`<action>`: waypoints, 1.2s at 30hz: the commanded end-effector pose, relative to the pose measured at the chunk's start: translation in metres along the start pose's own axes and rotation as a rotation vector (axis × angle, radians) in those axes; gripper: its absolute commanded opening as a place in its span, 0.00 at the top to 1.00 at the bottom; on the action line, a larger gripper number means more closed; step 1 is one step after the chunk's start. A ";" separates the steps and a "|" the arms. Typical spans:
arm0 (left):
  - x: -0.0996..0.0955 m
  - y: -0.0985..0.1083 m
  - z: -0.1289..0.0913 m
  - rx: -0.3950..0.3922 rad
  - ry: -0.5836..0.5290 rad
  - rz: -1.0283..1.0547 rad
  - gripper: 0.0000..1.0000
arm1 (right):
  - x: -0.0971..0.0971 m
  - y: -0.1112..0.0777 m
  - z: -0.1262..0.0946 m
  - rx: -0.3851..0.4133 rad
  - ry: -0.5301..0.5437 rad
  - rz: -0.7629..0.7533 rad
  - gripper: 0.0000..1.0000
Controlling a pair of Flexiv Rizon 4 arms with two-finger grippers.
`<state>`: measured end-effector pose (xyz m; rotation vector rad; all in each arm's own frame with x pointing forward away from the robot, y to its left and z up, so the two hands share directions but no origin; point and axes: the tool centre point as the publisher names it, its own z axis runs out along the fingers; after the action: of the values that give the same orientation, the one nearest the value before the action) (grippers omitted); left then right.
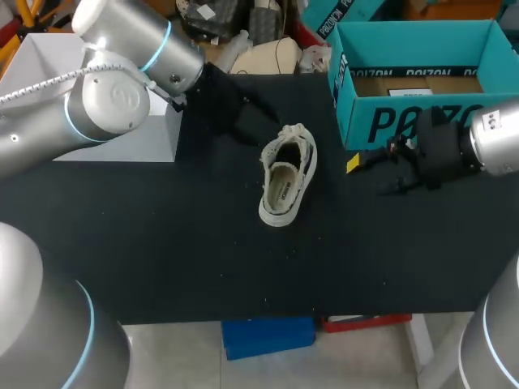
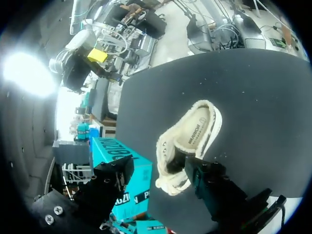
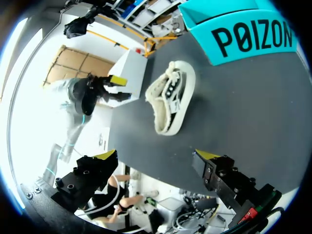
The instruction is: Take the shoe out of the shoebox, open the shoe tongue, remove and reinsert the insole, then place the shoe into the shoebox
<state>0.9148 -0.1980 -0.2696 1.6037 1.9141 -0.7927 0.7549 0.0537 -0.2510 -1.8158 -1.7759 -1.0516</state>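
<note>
A cream low-top shoe lies upright on the black table, its insole showing inside. My left gripper sits just behind the laced toe end, open; in the left wrist view the shoe lies ahead of the left gripper, with only one finger close to it. To the shoe's right my right gripper is open and holds nothing; in its own view the shoe lies well ahead of the right gripper. The teal shoebox stands open at the back right.
A white block stands at the table's back left, under my left arm. The shoebox is close behind my right gripper. Bare table runs along the front edge.
</note>
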 end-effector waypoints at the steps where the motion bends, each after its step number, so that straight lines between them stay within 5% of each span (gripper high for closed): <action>1: 0.009 -0.004 -0.011 -0.006 0.026 0.000 0.00 | 0.001 0.000 0.000 0.001 -0.002 0.001 0.00; 36: 0.009 -0.004 -0.011 -0.006 0.026 0.000 0.00 | 0.001 0.000 0.000 0.001 -0.002 0.001 0.00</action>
<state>0.9105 -0.1844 -0.2673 1.6197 1.9346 -0.7747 0.7549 0.0537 -0.2510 -1.8159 -1.7758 -1.0515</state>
